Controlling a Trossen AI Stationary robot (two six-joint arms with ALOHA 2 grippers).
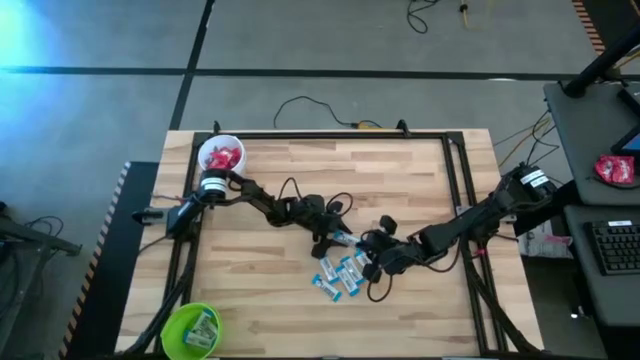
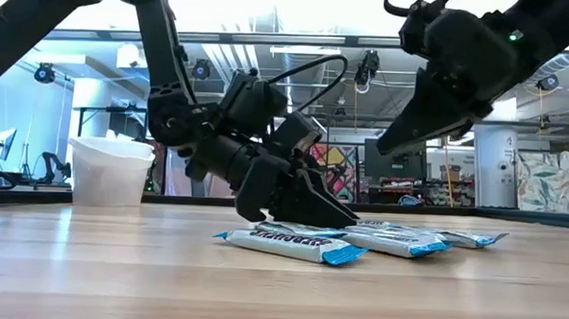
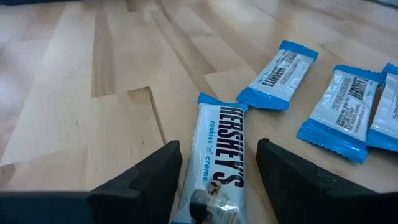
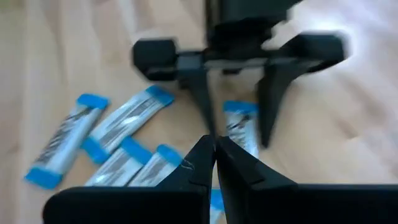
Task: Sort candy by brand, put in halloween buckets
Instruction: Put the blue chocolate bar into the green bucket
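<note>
Candy in blue-and-white wrappers (image 3: 217,162) lies between our left gripper's (image 3: 217,171) parted jaws; the high view shows the right gripper (image 1: 383,262), jaws together, mid-frame.

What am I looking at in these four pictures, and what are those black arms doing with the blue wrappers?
These are two robot arms at a wooden table, each ending in a two-finger pincer. One picture looks straight down, one looks level across the tabletop, and two come from cameras on the wrists.

A cluster of blue and white Hershey's Cookies 'n' Creme bars lies mid-table. A white bucket with red candy sits at a far corner, a lime green bucket with pale bars at a near one.

The left pincer is lowered with its fingers on either side of one bar, not clamped on it. The right pincer hovers nearby, shut and empty.
</note>
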